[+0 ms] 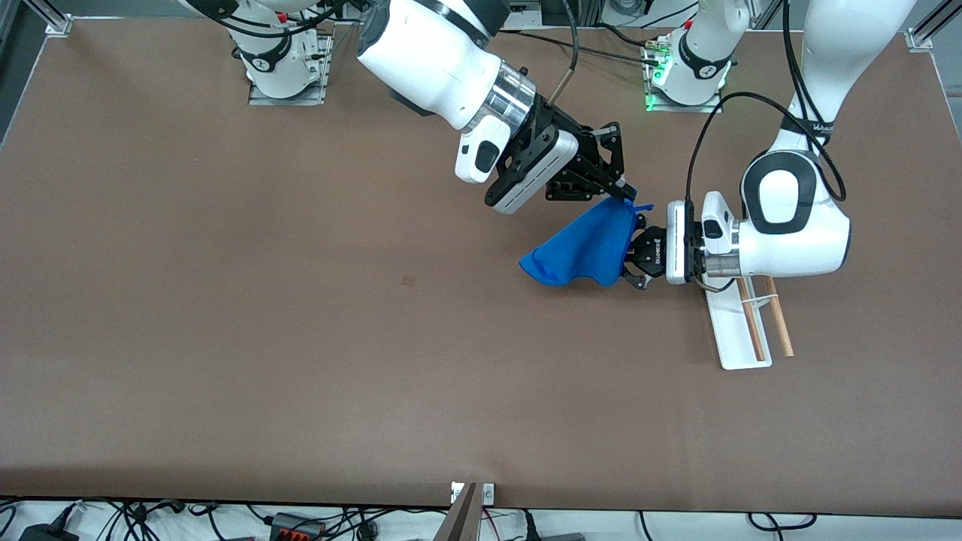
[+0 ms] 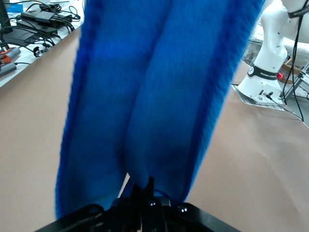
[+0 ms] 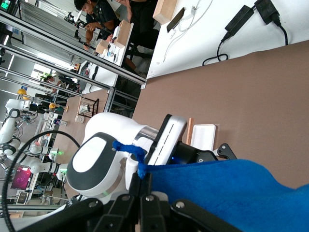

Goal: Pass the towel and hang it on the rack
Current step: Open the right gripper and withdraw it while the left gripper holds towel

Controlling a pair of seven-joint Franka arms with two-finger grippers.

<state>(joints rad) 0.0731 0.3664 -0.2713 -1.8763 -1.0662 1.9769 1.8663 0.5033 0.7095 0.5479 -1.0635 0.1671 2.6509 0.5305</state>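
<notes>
towel (image 1: pixel 582 244): blue fuzzy cloth, matt, pinched between both jaws | rack (image 1: pixel 740 330): smooth white base, 2 light wooden rods | table (image 1: pixel 263 338): matt brown surface | arm shells: glossy white plastic

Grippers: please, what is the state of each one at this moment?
Right gripper: shut on a corner of the blue towel, above the table.
Left gripper: shut on the towel's other end, beside the rack.

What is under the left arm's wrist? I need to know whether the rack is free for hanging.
The rack stands partly under the left arm's wrist: base and both rods show bare nearer the camera, the rest is covered. The towel hangs between both grippers.
</notes>
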